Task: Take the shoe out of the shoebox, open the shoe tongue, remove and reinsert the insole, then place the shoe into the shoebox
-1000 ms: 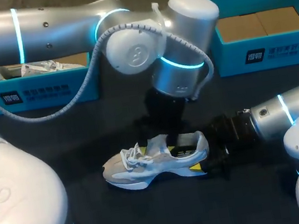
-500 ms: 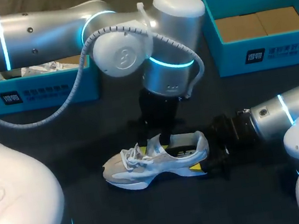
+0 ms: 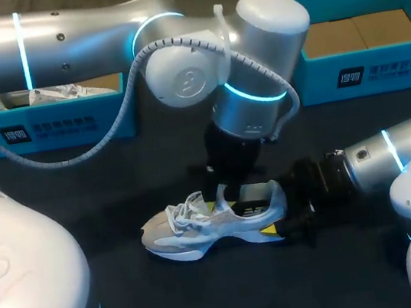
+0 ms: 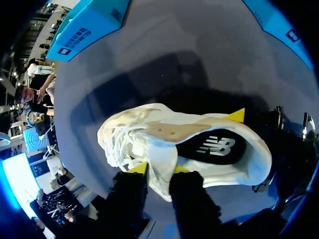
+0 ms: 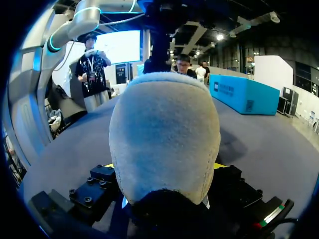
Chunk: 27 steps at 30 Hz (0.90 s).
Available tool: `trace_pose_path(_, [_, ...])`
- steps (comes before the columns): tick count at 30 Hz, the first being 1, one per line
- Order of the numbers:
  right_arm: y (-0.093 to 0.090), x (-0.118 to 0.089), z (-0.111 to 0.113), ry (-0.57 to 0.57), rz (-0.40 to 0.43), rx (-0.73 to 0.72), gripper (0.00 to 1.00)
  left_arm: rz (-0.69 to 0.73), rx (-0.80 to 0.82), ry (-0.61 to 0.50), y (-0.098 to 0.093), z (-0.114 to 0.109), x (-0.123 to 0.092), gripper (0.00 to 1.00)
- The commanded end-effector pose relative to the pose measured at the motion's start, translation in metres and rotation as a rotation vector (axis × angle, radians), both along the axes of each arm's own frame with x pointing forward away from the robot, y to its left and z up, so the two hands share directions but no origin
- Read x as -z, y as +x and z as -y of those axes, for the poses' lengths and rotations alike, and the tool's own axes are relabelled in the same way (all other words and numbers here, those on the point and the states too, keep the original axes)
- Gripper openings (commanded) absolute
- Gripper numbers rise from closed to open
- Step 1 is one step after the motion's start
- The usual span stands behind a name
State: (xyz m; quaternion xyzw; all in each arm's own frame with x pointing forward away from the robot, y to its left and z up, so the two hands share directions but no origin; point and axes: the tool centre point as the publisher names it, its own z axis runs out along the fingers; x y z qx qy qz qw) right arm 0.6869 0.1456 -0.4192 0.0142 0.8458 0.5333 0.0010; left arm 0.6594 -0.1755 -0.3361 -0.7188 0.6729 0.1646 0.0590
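Note:
A white and grey shoe lies on its sole on the dark table, toe to the left. My left gripper comes down on it from above. In the left wrist view its yellow fingertips are on both sides of the raised white tongue, and my left gripper is closing on the tongue. The black insole shows inside the shoe's opening. My right gripper holds the heel from behind, one finger on each side, and the heel fills the right wrist view.
A blue shoebox at the back left holds another white shoe and paper. A second blue shoebox stands at the back right, with only brown cardboard showing inside. My left arm's elbow hangs over the table's middle.
My left arm swung slightly left, then back right over the shoe. Its fingers narrowed around the tongue. The right arm and the shoe stayed put.

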Motion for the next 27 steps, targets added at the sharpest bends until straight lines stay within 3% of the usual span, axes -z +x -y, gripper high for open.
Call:
trace_pose_path(1, [0.0, 0.002, -0.003, -0.004, -0.001, 0.001, 0.0, 0.025, -0.034, -0.017, -0.006, -0.007, -0.004, 0.0])
trace_pose_path(6, [0.0, 0.002, -0.003, -0.004, -0.001, 0.001, 0.0, 0.023, -0.061, -0.096, -0.001, -0.023, -0.01, 0.0])
trace_pose_path(18, [0.0, 0.002, -0.003, -0.004, -0.001, 0.001, 0.0, -0.111, -0.094, -0.455, 0.019, -0.074, -0.021, 0.0])
trace_pose_path(27, [0.0, 0.002, -0.003, -0.004, -0.001, 0.001, 0.0, -0.157, -0.057, -0.572, 0.021, -0.096, -0.012, 0.0])
